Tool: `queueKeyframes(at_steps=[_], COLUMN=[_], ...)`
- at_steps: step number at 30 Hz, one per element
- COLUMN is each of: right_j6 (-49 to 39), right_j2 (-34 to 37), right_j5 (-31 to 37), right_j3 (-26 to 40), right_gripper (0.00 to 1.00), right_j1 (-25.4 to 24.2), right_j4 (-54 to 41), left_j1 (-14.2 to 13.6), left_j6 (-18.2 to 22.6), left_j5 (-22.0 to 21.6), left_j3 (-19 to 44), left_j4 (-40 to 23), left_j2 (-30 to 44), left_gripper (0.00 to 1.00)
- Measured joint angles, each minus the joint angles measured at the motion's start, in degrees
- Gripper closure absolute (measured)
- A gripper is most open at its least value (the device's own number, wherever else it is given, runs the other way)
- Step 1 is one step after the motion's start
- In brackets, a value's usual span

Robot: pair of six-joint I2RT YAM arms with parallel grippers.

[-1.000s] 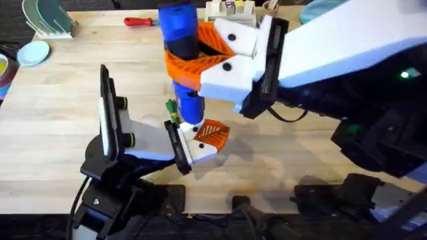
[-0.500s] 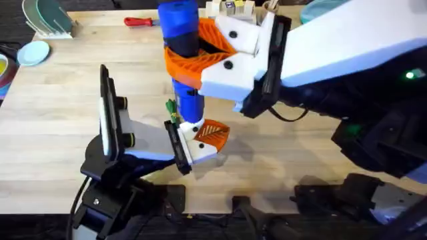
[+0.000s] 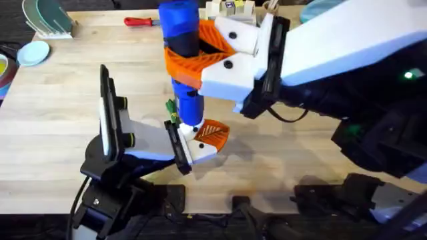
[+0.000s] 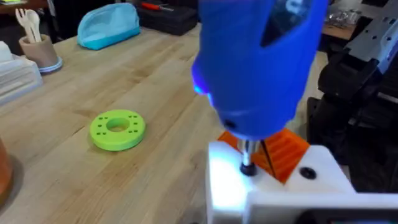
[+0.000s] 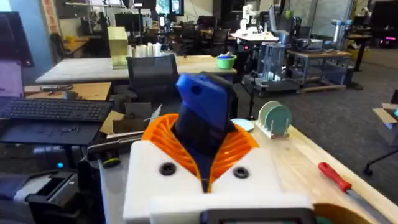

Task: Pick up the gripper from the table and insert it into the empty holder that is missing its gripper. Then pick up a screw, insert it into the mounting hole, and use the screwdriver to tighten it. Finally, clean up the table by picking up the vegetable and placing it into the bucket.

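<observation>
At the centre of the overhead frame, the screwdriver (image 3: 181,50) is standing upright with its blue handle clenched between the orange ribbed pads (image 3: 200,63) of the right gripper (image 3: 200,47), and its thin tip is pressing down onto the holder (image 3: 200,148), the white mount at the end of the left arm. In the left wrist view the tip (image 4: 247,163) is sitting in the mounting hole (image 4: 247,169) of that white block, so the step in hand looks to be the tightening of the screw; the screw itself is hidden under the tip. The orange gripper (image 3: 212,132) is already seated in the holder, lying just right of the screwdriver's tip.

Whether the left gripper (image 4: 273,199) is open or closed cannot be told here.

A little above and to the left of the holder, close beside the blue shaft, the vegetable (image 3: 171,107) is waiting on the table (image 3: 60,113), not yet cleared away. The bucket cannot be made out with certainty.

Farther out, a lime-green ring disc (image 4: 117,129) is lying on the wood in the left wrist view, and a red-handled tool (image 3: 141,21) is resting near the top edge of the overhead frame.

The next move probably calls for keeping the tip square in the hole while turning, then lifting straight off.
</observation>
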Motion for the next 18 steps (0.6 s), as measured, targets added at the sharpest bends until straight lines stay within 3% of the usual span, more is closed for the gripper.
queueKeyframes(at_steps=[18], right_j6=[0.00], right_j2=[-0.08], right_j5=[0.00], right_j3=[0.00], right_gripper=[0.984], right_j1=[0.00], right_j4=[-2.00], left_j1=[0.00], left_j6=[0.00], left_j5=[-0.02], left_j3=[0.00], left_j4=[-0.02], left_j2=[0.01], left_gripper=[0.988])
